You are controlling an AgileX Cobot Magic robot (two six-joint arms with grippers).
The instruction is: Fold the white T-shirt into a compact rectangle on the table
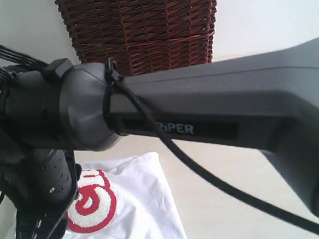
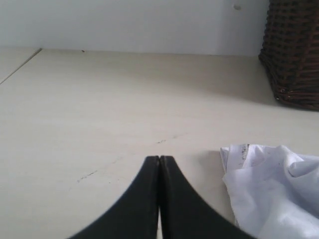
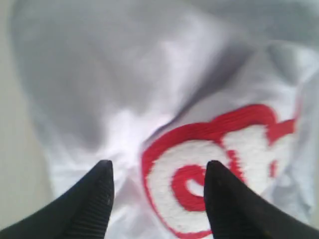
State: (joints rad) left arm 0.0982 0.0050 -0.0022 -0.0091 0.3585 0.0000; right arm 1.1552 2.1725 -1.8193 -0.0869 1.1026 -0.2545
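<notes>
The white T-shirt (image 1: 134, 211) lies rumpled on the surface (image 1: 247, 198), lettering up and no rectangle yet, so I judge most folding remains. The right claw (image 3: 159, 167) hangs spread above the T-shirt, pinching nothing. The left claw (image 2: 159, 160), pressed together and empty, is held well above the table. An arm (image 1: 229, 101) hides most of the T-shirt's outline; a wicker basket (image 1: 142, 27) stands beyond.
</notes>
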